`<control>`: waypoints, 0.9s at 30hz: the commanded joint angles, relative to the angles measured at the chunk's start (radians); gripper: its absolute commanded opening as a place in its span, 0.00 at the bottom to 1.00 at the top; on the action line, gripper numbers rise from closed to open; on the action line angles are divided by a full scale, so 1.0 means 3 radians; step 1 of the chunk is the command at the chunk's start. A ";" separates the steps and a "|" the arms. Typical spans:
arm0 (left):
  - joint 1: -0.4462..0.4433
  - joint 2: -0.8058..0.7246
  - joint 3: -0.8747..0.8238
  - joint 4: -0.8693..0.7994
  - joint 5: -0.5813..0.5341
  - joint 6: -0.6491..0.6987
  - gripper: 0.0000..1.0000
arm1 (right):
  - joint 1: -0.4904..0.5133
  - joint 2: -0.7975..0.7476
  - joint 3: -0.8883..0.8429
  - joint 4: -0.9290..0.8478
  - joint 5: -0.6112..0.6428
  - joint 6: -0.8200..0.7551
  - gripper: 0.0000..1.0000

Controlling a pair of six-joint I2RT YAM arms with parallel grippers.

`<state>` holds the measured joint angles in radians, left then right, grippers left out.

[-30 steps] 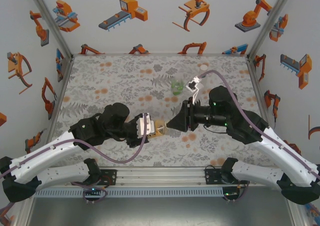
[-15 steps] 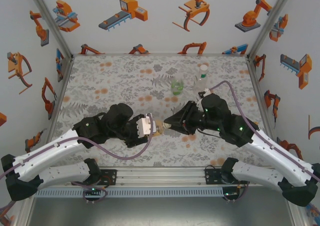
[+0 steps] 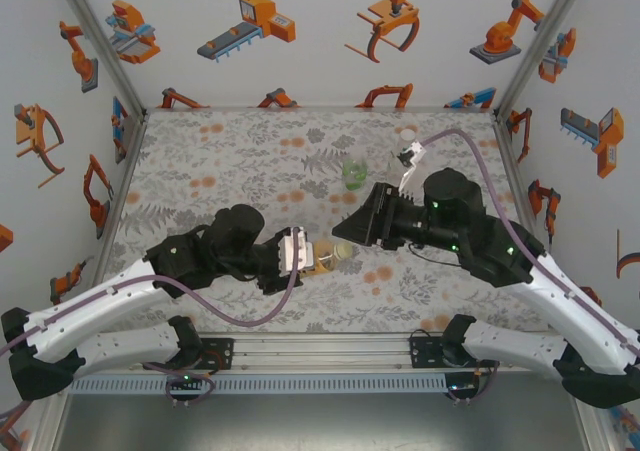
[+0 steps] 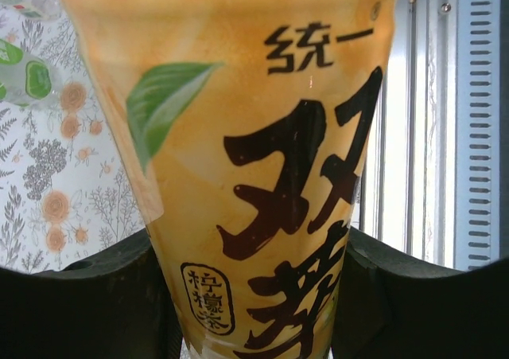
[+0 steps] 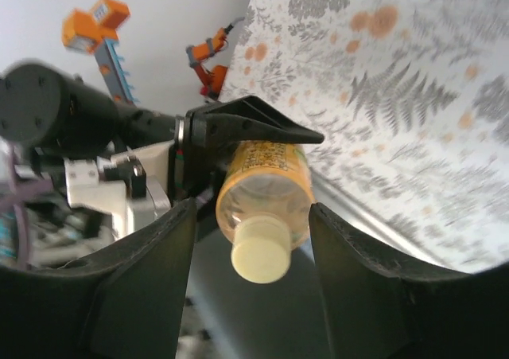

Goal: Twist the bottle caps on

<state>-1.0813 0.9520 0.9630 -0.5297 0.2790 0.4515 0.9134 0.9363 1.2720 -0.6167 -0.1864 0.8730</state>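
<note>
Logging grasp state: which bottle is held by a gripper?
The amber plastic bottle with yellow label, held sideways in the left gripper; the squat green-tinted clear bottle stands free on the table.

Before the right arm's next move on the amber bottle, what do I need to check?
1. Amber bottle clamped in the left end effector: ok, its fingers press both sides of the label.
2. Cap on the bottle neck: ok, it looks square on it.
3. Cap fully tightened: cannot tell.
4. Right end effector open and straddling the cap: not yet, it is open but behind and above the cap, with no contact.
5. Green-tinted bottle out of the arms' way: ok, it stands farther back on the table.
</note>
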 commanded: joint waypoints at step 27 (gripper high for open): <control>-0.0016 -0.0161 0.0088 0.0088 0.0421 0.0008 0.00 | 0.0023 0.0059 0.0170 -0.0269 -0.1733 -0.4615 0.49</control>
<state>-1.0813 0.9218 0.9630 -0.5228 0.3813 0.4534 0.9142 0.9527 1.3373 -0.6968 -0.6987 -0.4652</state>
